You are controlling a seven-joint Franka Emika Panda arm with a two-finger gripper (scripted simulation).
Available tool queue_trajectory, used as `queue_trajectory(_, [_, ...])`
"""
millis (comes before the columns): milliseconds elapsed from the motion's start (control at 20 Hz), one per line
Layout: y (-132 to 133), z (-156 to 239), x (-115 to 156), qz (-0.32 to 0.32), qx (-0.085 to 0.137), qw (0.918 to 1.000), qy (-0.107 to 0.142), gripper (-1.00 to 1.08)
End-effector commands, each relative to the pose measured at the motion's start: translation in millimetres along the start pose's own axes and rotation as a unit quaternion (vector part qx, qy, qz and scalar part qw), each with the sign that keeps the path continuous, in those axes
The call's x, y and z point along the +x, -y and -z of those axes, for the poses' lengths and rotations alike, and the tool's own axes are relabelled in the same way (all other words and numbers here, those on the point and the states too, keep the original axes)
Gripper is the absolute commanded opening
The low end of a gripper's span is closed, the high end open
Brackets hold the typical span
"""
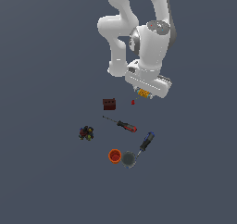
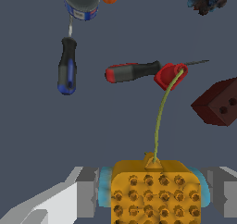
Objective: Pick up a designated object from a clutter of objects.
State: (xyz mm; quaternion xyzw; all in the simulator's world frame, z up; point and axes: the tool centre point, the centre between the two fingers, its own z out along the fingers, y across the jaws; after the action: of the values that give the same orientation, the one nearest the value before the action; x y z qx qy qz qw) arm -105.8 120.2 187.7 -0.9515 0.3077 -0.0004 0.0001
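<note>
The designated object, a flat yellow-orange block [image 2: 155,197] with a bumpy grid top, sits between my gripper's [image 2: 155,190] grey fingers [image 2: 88,190], which are shut on its two sides with cyan pads. In the exterior view the block [image 1: 144,94] shows just under the gripper [image 1: 144,95], at the far side of the clutter. A thin yellow cord runs from the block to a small red piece [image 2: 170,75], which also shows in the exterior view [image 1: 133,102]. The frames do not show how high the block is off the surface.
The clutter lies spread out beyond the gripper. It holds a dark red box [image 1: 109,104], a red-handled screwdriver [image 1: 124,125], a blue-handled tool [image 1: 146,141], an orange cup [image 1: 114,155], a grey cup [image 1: 128,159] and a dark multicoloured cluster [image 1: 86,133].
</note>
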Motion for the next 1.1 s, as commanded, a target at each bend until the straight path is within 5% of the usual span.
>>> queue_trajectory(0, [6.7,22.7,-3.4,0.000,0.000,1.0000,0.000,-1.00])
queue_trajectory(1050, [60.6,182.0,-20.8,-0.001,0.000,1.0000,0.000,-1.00])
